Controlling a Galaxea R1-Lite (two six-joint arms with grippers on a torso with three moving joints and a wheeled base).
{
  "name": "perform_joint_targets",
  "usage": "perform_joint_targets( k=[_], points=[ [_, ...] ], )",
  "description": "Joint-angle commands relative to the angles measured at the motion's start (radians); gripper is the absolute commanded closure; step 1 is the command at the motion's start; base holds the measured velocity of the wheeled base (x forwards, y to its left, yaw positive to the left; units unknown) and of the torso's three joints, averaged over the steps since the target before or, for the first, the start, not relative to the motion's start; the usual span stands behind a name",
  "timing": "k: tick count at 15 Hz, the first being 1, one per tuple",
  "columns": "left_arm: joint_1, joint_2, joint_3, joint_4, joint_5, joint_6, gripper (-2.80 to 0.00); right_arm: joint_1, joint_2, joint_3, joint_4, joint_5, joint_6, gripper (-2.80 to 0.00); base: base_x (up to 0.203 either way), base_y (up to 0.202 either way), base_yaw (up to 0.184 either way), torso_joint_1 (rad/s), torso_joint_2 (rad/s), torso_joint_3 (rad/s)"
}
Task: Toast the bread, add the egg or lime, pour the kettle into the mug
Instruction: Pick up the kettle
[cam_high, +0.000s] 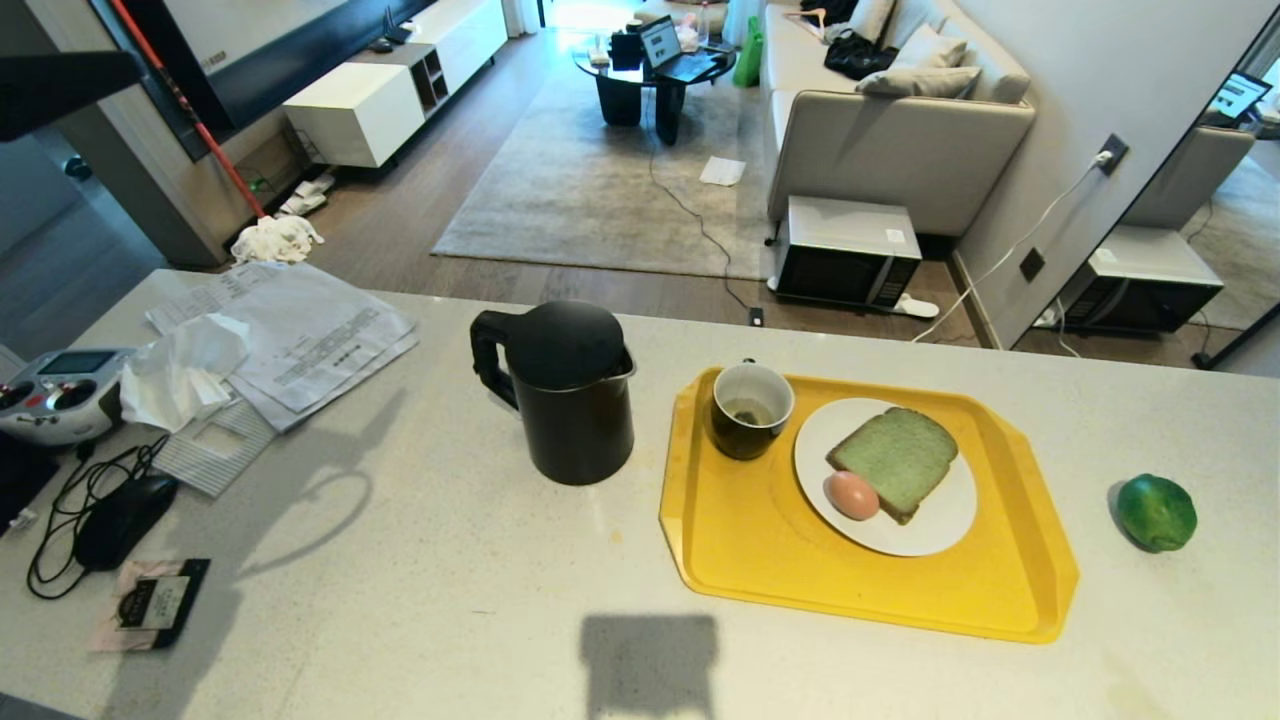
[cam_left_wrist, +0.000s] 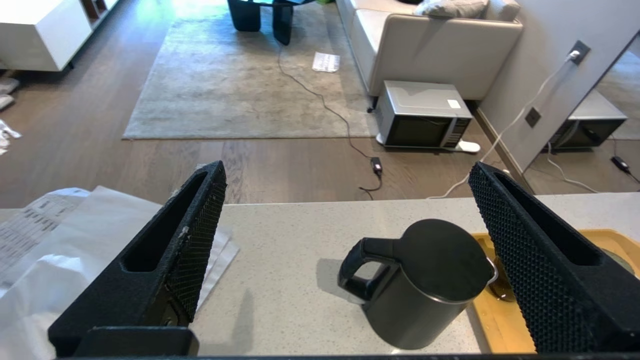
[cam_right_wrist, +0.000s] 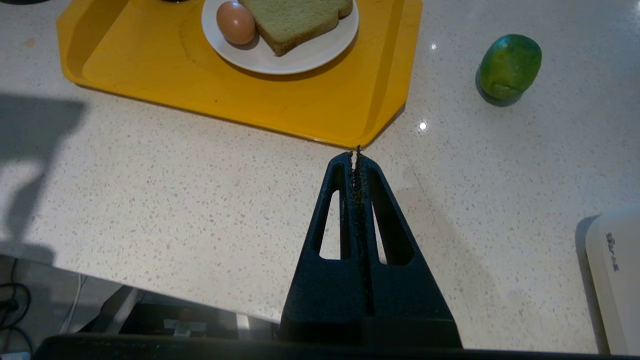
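The matte-black kettle (cam_high: 565, 395) stands on the counter left of a yellow tray (cam_high: 760, 560), handle to the left. On the tray are the mug (cam_high: 751, 408) and a white plate (cam_high: 940, 530) carrying the bread (cam_high: 893, 461) with the egg (cam_high: 851, 494) against it. The lime (cam_high: 1156, 512) lies on the counter right of the tray. My left gripper (cam_left_wrist: 345, 187) is open and empty, held back from and above the kettle (cam_left_wrist: 425, 282). My right gripper (cam_right_wrist: 355, 152) is shut and empty near the counter's front edge, just short of the tray (cam_right_wrist: 240, 95). Of my arms, only the left shows in the head view.
Papers (cam_high: 300, 335), a crumpled tissue (cam_high: 180, 370), a remote controller (cam_high: 55, 390), a black mouse with cable (cam_high: 120, 520) and a small packet (cam_high: 155, 603) lie at the counter's left. A white appliance (cam_right_wrist: 615, 280) sits at the right near me. Beyond the far edge is floor.
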Motion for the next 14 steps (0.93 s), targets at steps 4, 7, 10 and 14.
perform_joint_targets(
  k=[4, 7, 10, 14],
  points=[
    [-0.031, 0.018, 0.000, 0.004, -0.002, 0.003, -2.80, 0.000, 0.001, 0.000, 0.001, 0.000, -0.001, 0.00, 0.000, 0.000, 0.000, 0.000, 0.00, 0.000],
    [-0.023, 0.058, 0.017, 0.030, -0.001, 0.004, -2.80, 0.000, 0.001, 0.000, 0.001, 0.000, -0.001, 0.00, 0.000, 0.000, 0.000, 0.000, 0.00, 0.000],
    [0.041, 0.073, 0.119, 0.086, -0.012, 0.003, -2.80, 0.000, 0.001, 0.000, 0.001, 0.000, -0.001, 0.00, 0.000, 0.000, 0.000, 0.000, 0.00, 0.000],
    [0.092, 0.185, 0.319, -0.055, -0.065, 0.085, -2.80, 0.000, 0.001, 0.000, 0.002, 0.000, -0.001, 0.00, 0.000, 0.000, 0.000, 0.000, 0.00, 0.000]
  ],
)
